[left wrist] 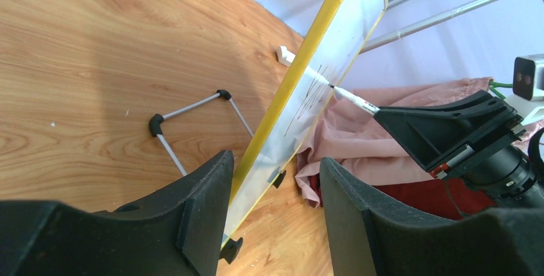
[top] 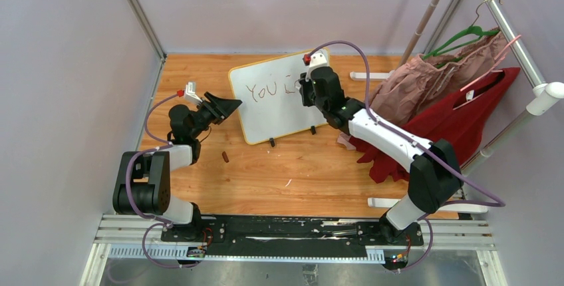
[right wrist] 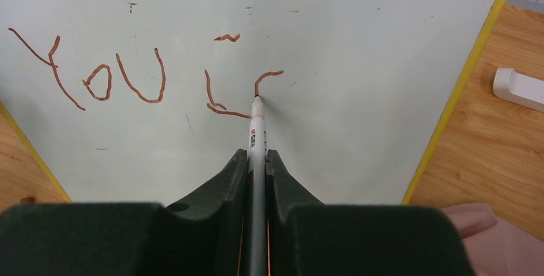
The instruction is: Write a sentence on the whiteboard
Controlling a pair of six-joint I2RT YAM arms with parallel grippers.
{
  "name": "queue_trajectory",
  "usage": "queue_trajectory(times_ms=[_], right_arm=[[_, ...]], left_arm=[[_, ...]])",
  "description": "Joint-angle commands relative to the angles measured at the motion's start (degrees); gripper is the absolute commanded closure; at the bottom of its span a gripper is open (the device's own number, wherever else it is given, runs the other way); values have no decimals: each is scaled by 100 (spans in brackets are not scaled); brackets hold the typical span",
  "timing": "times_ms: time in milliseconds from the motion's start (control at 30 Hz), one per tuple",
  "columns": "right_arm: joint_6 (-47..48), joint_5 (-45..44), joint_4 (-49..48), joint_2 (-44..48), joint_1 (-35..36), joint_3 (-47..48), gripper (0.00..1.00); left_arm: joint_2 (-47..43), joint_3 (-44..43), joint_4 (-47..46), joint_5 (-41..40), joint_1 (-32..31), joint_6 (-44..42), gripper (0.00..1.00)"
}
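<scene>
The whiteboard point(top: 276, 110) with its yellow frame stands tilted on the wooden table. The sentence point(right wrist: 122, 80) reads "YOU" in brownish-red marker, followed by a few partial strokes. My right gripper point(right wrist: 256, 153) is shut on a white marker point(right wrist: 257, 131), whose tip touches the board at the end of the last stroke. In the top view the right gripper point(top: 304, 93) is over the board's upper right part. My left gripper point(left wrist: 276, 160) is open and straddles the board's left edge point(left wrist: 289, 90). The frame lies close against the left finger point(left wrist: 199, 205) and stands apart from the other finger.
A clothes rack point(top: 512, 40) at the right holds pink point(top: 432, 76) and red garments point(top: 459, 123) that spill onto the table beside the board. A small brown cap point(top: 226, 157) lies left of centre. The board's wire stand point(left wrist: 186, 112) sticks out behind it. Walls close in left and back.
</scene>
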State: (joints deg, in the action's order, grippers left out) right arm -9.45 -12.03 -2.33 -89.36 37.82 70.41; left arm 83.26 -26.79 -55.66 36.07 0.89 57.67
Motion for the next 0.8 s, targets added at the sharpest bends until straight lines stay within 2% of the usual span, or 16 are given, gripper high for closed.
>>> queue_trajectory(times_ms=[0,767], right_arm=[[7,-167,160,71,-10,-131,100],[28,-419,206,152,-187,86,100]], left_arm=[[-75,-64,-226,104,-27,-1,43],[-67,-55,-226,101,-27,-2,44]])
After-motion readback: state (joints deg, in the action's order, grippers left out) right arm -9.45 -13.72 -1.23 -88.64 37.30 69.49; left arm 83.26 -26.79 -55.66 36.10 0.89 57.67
